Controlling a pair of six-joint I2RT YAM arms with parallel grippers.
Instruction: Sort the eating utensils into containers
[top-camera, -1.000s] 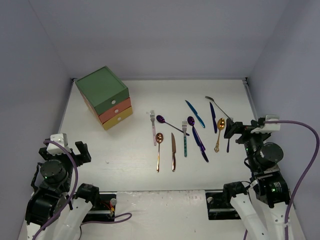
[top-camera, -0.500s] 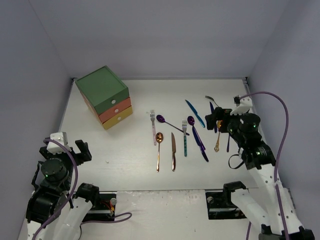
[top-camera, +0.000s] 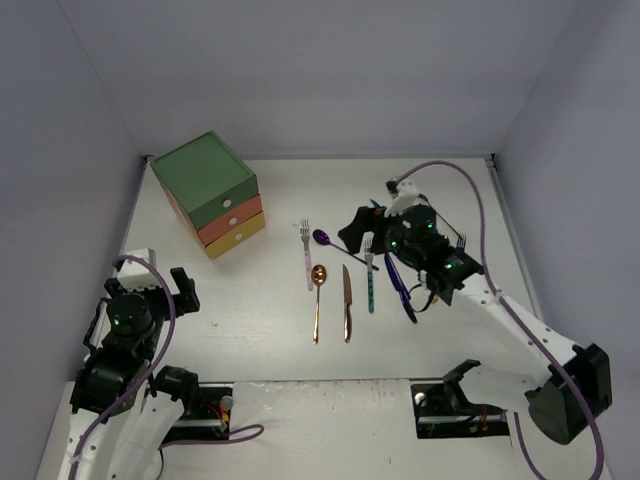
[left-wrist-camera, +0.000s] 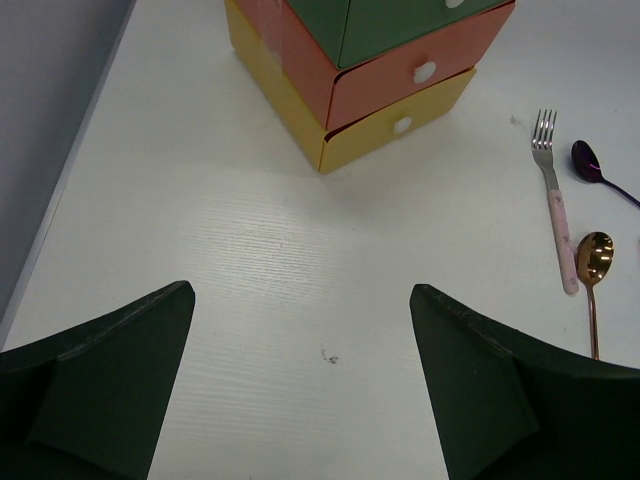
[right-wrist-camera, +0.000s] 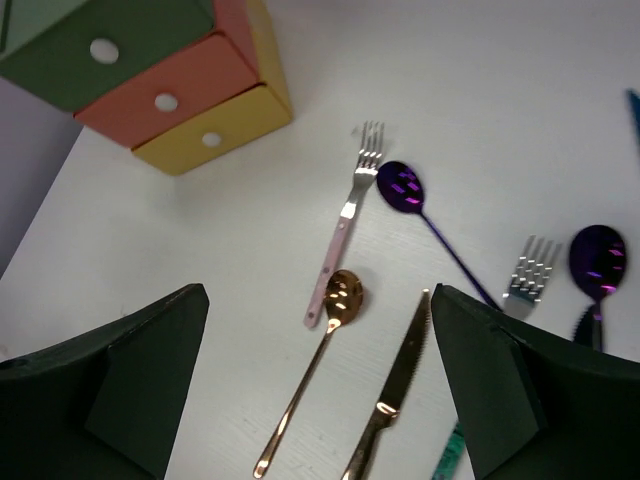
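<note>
Bare table (left-wrist-camera: 250, 260) between left fingers (left-wrist-camera: 110, 370), chest (left-wrist-camera: 380, 80) blocks farther ahead; between right fingers (right-wrist-camera: 140, 370) copper spoon (right-wrist-camera: 322, 345), copper knife (right-wrist-camera: 397, 395), pink fork (right-wrist-camera: 345, 225) lie in the way, chest ahead-left

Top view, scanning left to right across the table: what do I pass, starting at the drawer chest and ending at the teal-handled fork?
drawer chest → pink-handled fork → copper spoon → copper knife → teal-handled fork. The purple spoon slants across several of these, so it is left out.

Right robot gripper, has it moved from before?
Yes. The right gripper swung left, away from the right edge of the white table, toward the boxy green-topped drawer chest.
</note>
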